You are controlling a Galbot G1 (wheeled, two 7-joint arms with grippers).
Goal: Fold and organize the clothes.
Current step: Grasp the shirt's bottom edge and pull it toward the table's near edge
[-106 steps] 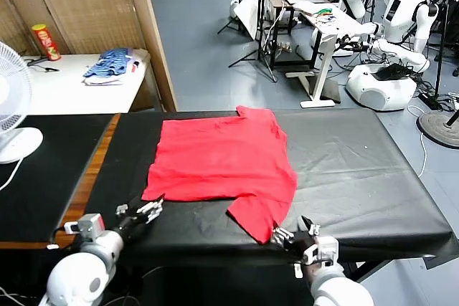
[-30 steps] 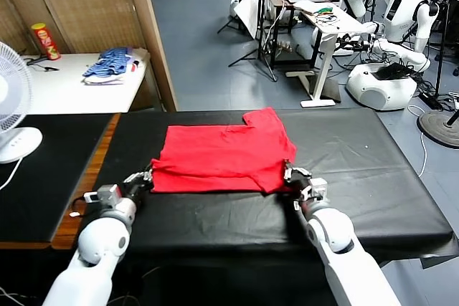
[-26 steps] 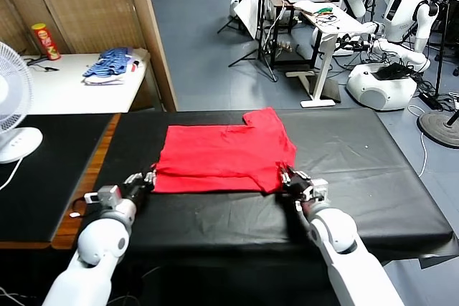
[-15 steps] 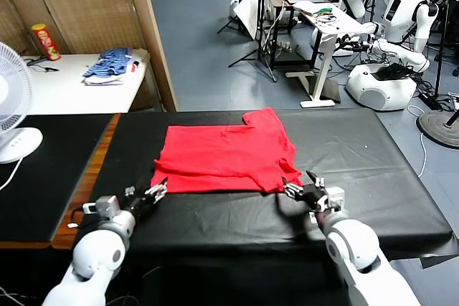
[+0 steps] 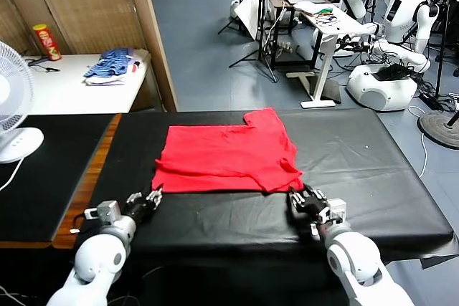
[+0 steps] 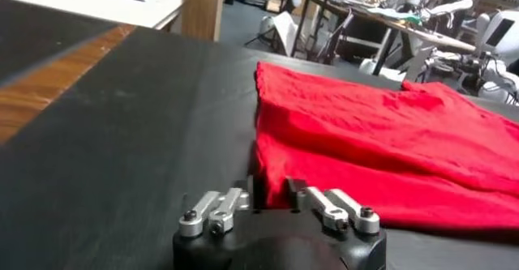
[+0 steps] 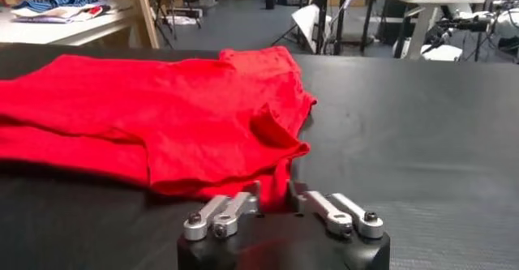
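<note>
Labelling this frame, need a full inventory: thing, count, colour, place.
T-shirt: 1, red, folded, middle of the table
table: 1, black cover, in front of the robot
side table: 1, white, far left
blue pile: 1, blue striped, on the side table
can: 1, red and yellow, back of the side table
fan: 1, white, left edge
other robots: several, white, far right
left tool: 1, silver fingers, at the shirt's near left corner
right tool: 1, shut, at the shirt's near right corner
</note>
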